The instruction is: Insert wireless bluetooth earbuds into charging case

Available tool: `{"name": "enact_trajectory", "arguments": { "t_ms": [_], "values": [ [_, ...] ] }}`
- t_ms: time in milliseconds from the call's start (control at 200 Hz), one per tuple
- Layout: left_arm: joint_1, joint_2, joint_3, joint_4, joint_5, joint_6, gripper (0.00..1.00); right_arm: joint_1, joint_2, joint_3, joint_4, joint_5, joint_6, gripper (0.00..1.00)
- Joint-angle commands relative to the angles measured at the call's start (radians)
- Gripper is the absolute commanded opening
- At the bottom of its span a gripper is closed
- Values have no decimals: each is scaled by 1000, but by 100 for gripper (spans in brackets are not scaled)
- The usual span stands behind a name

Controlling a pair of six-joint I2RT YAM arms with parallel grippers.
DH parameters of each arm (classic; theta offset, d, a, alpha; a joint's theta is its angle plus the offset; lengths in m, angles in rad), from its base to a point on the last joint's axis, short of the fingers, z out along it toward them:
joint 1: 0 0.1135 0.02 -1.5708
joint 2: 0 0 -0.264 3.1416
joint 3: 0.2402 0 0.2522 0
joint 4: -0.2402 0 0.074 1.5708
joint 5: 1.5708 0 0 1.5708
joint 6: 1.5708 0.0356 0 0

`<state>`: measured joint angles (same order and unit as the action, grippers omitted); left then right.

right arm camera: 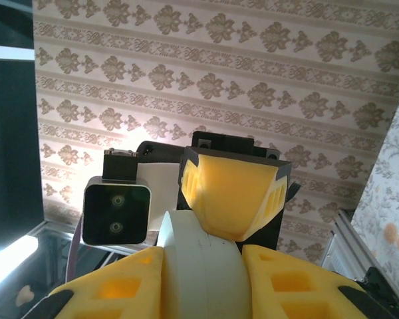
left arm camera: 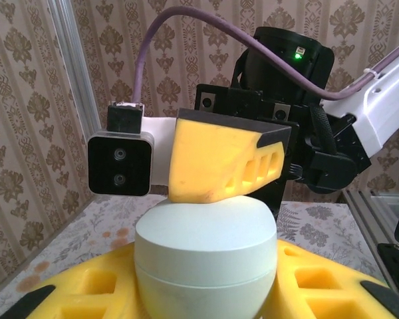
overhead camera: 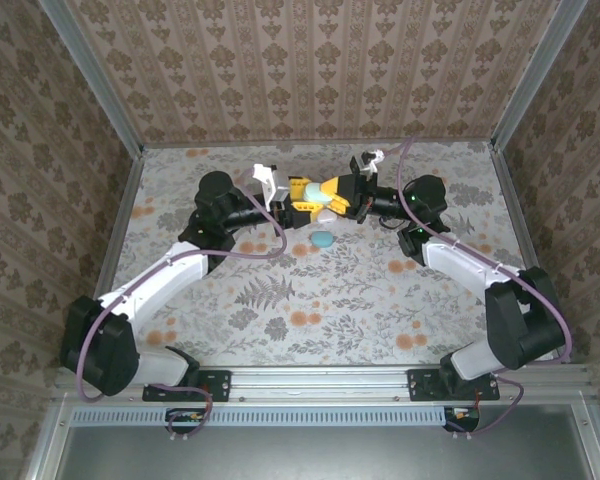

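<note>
A pale whitish-green pebble-shaped charging case (overhead camera: 318,197) is held in the air above the far middle of the table, and both grippers meet on it. My left gripper (left arm camera: 206,296) is shut on the case (left arm camera: 206,246), its yellow fingers on either side. My right gripper (right arm camera: 203,299) also clamps the case (right arm camera: 203,262) between its yellow fingers. A seam runs round the case and its lid looks closed. One right finger (left arm camera: 219,159) rests on the case's top in the left wrist view. No earbuds are in sight.
A teal pebble-shaped piece (overhead camera: 323,238) lies on the floral tabletop (overhead camera: 310,300) just in front of the grippers, with a small whitish piece (overhead camera: 328,214) beside it. Patterned walls and metal frame posts (overhead camera: 120,205) enclose the table.
</note>
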<state>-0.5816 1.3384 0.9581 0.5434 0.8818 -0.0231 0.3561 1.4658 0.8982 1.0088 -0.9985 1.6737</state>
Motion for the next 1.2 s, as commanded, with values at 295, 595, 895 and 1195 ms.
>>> {"name": "enact_trajectory", "arguments": {
  "t_ms": [295,595,895,1195],
  "values": [
    [-9,16,-39,110,-30,-113,27,4,-285,204,-1100,303,-915,65],
    [-9,25,-70,173,-35,-178,27,81,-309,253,-1313,461,-1265,65],
    [-11,28,-103,256,-18,-216,27,103,-268,285,-1298,472,-1273,64],
    [-11,28,-108,247,33,-191,27,91,-268,294,-1253,450,-1209,64]
  ]
}}
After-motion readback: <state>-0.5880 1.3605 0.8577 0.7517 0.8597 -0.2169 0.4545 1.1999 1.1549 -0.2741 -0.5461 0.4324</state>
